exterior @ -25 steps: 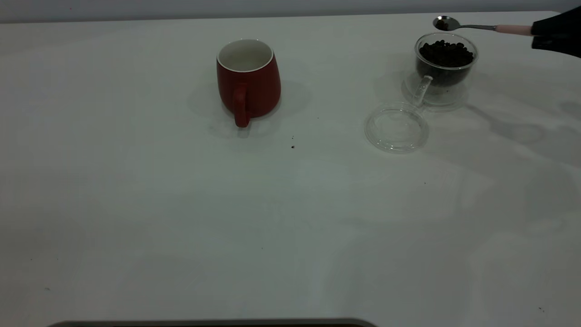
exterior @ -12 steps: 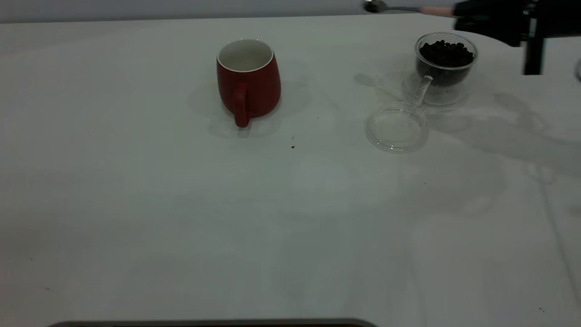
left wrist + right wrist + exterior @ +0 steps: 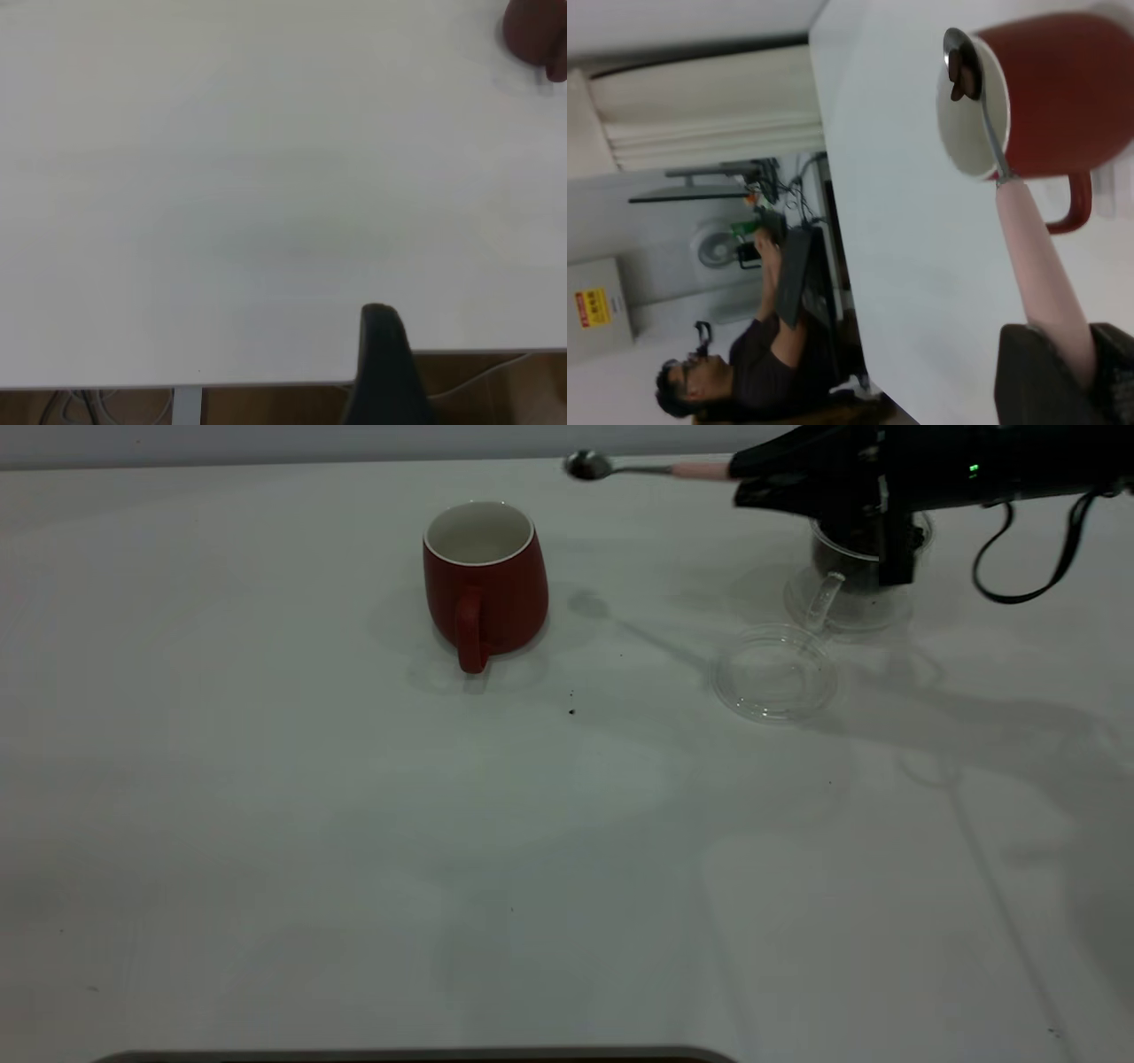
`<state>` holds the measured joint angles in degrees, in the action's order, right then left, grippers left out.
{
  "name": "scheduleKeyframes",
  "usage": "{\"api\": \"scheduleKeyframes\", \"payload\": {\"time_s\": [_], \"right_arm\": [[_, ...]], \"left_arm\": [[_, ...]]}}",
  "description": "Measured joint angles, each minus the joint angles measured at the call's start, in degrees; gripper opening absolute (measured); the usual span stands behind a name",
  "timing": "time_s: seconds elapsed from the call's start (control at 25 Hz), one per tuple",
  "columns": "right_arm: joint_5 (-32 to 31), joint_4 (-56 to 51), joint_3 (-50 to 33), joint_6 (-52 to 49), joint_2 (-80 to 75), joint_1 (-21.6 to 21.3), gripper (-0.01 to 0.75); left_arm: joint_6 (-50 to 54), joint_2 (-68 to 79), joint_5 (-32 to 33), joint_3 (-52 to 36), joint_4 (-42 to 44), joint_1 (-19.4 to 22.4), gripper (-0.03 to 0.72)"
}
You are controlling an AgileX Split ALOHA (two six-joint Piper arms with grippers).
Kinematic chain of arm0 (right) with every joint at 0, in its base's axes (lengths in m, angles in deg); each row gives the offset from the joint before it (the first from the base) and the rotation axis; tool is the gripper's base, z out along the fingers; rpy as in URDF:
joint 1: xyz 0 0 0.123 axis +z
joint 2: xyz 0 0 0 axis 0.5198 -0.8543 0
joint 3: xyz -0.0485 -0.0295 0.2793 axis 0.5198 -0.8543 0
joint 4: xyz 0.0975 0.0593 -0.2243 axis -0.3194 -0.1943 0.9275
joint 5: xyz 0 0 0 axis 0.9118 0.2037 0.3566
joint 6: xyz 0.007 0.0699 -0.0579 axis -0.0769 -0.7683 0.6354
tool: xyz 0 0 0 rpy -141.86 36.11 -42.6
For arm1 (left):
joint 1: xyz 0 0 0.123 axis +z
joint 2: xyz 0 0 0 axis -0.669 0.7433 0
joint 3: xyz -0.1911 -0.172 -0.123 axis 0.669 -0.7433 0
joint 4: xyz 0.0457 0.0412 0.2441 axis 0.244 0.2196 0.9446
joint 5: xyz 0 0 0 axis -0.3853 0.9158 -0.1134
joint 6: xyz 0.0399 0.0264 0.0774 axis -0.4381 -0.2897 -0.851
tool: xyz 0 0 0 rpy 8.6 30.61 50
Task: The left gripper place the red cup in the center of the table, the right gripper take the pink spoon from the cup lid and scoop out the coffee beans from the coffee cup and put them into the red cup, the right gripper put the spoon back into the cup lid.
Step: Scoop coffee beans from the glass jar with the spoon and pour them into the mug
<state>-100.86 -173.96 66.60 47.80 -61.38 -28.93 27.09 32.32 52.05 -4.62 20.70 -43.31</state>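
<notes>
The red cup [image 3: 485, 580] stands upright on the table [image 3: 354, 824], a little left of middle, with its handle facing the camera. My right gripper [image 3: 749, 476] is shut on the handle of the pink spoon [image 3: 700, 469], held level in the air just right of the cup. In the right wrist view the spoon [image 3: 1028, 239] carries a few coffee beans [image 3: 963, 78] beside the red cup's [image 3: 1072, 97] rim, and the right gripper [image 3: 1065, 352] clamps the handle. The coffee cup [image 3: 837, 589] is partly hidden behind that arm. The cup lid [image 3: 775, 671] lies empty. My left gripper [image 3: 383, 363] hovers at the table edge, far from the red cup [image 3: 536, 35].
Small dark specks [image 3: 571, 711] lie on the table between cup and lid. A black cable [image 3: 1028, 558] loops down from the right arm. Beyond the table's far end a person [image 3: 744, 372] sits at a laptop.
The right gripper has carried the spoon with beans leftward, from above the coffee cup to near the red cup. Its arm now covers the coffee cup's top.
</notes>
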Motion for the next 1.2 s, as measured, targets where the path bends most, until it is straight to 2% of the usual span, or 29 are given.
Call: {"api": "scheduleKeyframes", "payload": {"time_s": [0.4, 0.8, 1.0, 1.2], "right_arm": [[6.6, -0.3, 3.6, -3.3, -0.2, 5.9, 0.110], [10.2, -0.3, 5.5, -3.6, -0.2, 8.7, 0.110], [14.1, -0.4, 7.0, 1.8, -0.2, 9.7, 0.110], [18.7, -0.6, 7.2, 15.1, -0.2, 10.2, 0.110]], "left_arm": [[0.0, 0.0, 0.0, 0.0, 0.2, 0.0, 0.569], [0.0, 0.0, 0.1, 0.0, 0.3, 0.0, 0.569], [0.0, 0.0, 0.1, 0.0, 0.3, 0.0, 0.569], [0.0, 0.0, 0.1, 0.0, 0.3, 0.0, 0.569]]}}
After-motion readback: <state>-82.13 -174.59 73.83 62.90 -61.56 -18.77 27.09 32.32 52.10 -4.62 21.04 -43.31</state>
